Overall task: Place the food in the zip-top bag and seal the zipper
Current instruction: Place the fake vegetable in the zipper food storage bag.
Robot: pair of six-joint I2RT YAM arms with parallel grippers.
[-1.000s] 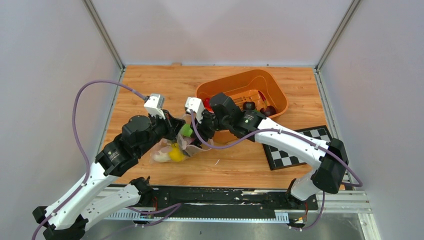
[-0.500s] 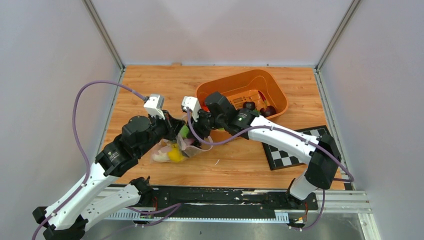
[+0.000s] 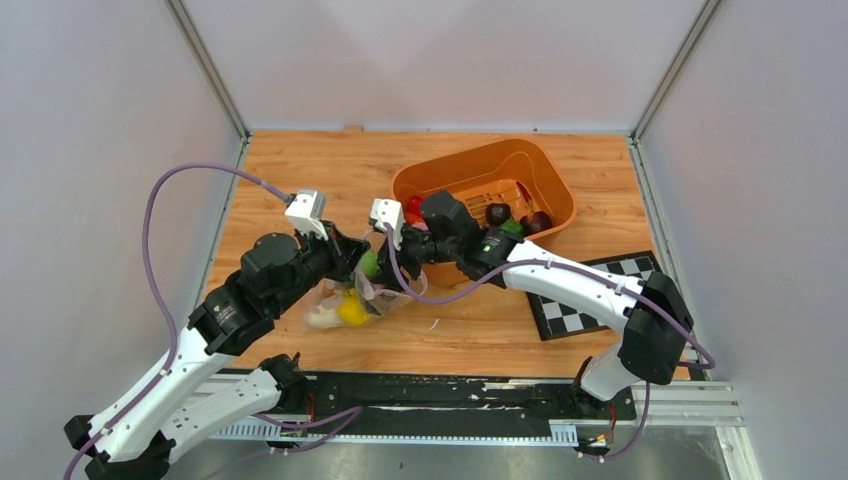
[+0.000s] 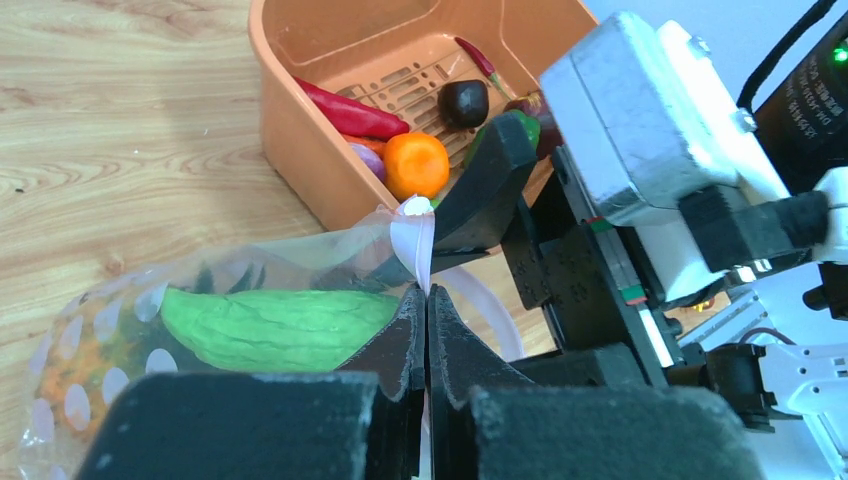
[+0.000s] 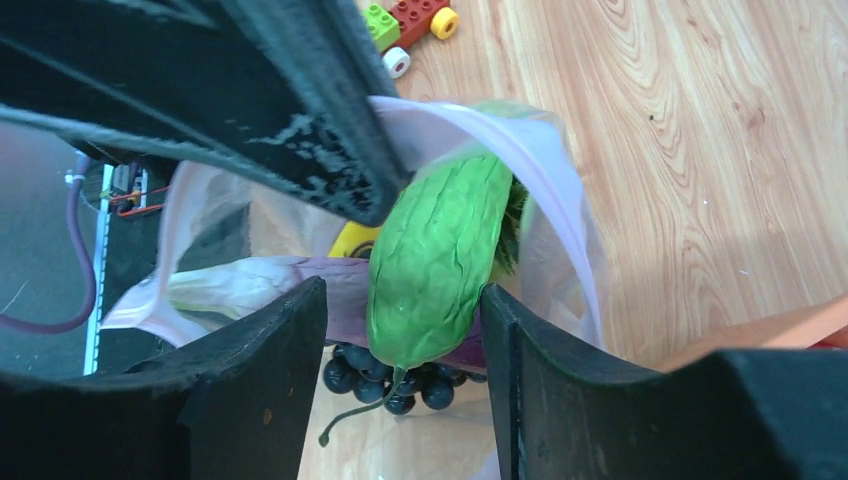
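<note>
The zip-top bag (image 3: 328, 303) lies on the table between the arms, with a yellow lemon (image 3: 350, 311) and other food inside. My left gripper (image 4: 427, 303) is shut on the bag's mouth edge, on the pinkish zipper strip (image 4: 415, 232), and holds it up. My right gripper (image 5: 402, 345) is open at the bag's mouth. A green bumpy vegetable (image 5: 435, 262) lies between its fingers, part way into the bag. Dark grapes (image 5: 392, 387) lie under it. The green vegetable also shows through the bag in the left wrist view (image 4: 275, 326).
The orange tub (image 3: 556, 190) stands behind the right arm and holds an orange (image 4: 415, 165), a red chili (image 4: 350, 110) and dark pieces (image 3: 497, 213). A checkerboard (image 3: 575, 312) lies at the right. Small toy blocks (image 5: 415, 20) lie beside the bag.
My right gripper shifted slightly left toward the bag mouth, then a little back. The green vegetable sits slightly deeper in the bag. The left gripper keeps its hold.
</note>
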